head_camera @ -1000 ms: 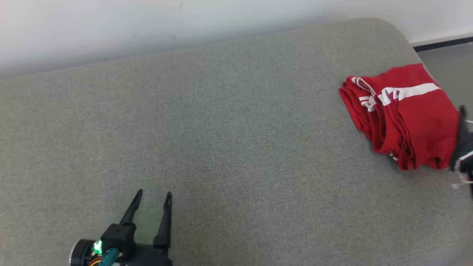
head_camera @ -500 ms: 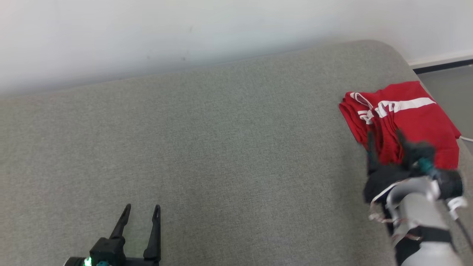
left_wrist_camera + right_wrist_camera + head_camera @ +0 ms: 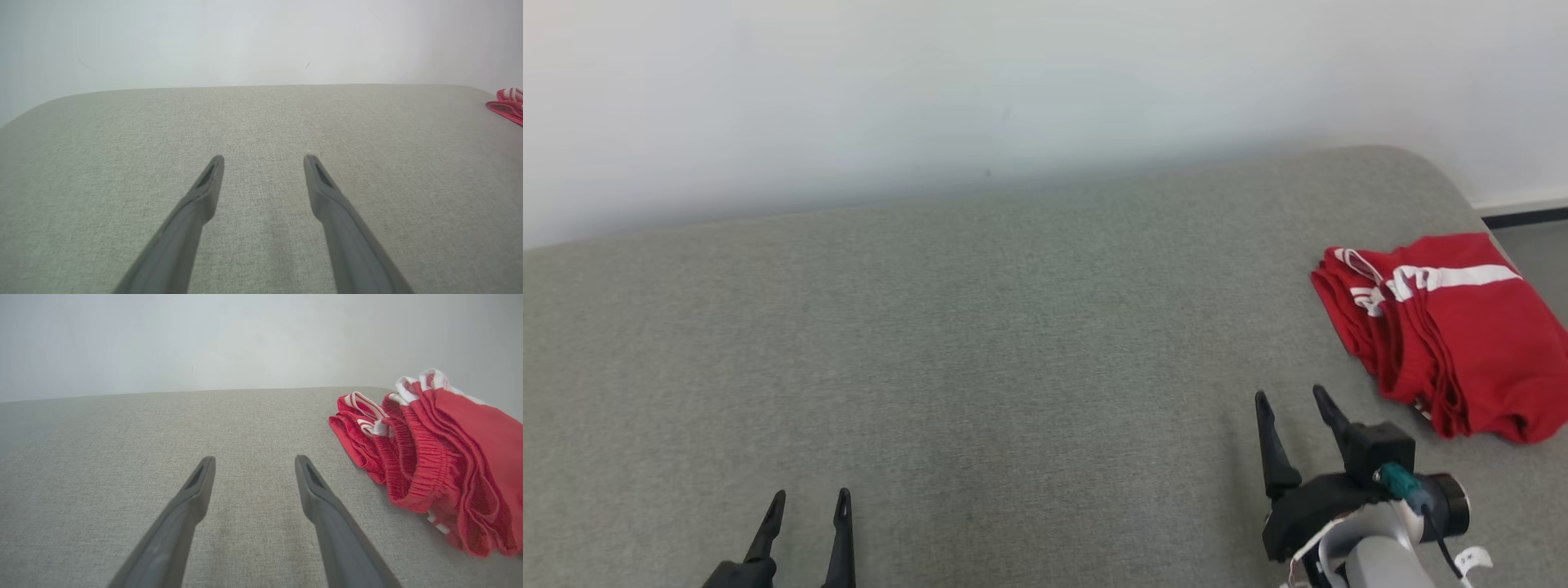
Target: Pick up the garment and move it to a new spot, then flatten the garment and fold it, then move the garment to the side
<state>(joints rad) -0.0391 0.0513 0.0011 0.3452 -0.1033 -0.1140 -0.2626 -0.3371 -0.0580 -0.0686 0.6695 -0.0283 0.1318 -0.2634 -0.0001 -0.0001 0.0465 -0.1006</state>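
1 wall [image 3: 931, 82], top | 1 grey cushion [image 3: 1013, 327], across the middle | 1 red garment [image 3: 1454, 327], folded, on cushion, right edge | 2 grippers: right gripper [image 3: 1290, 394] lower right, near garment, not touching, released; left gripper [image 3: 811, 493] lower left, released

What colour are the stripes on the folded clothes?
White, on a red garment. They show best in the right wrist view.

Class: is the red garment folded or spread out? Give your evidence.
Folded. The red garment lies in a compact pile with several layered edges stacked along its side, on the grey cushion.
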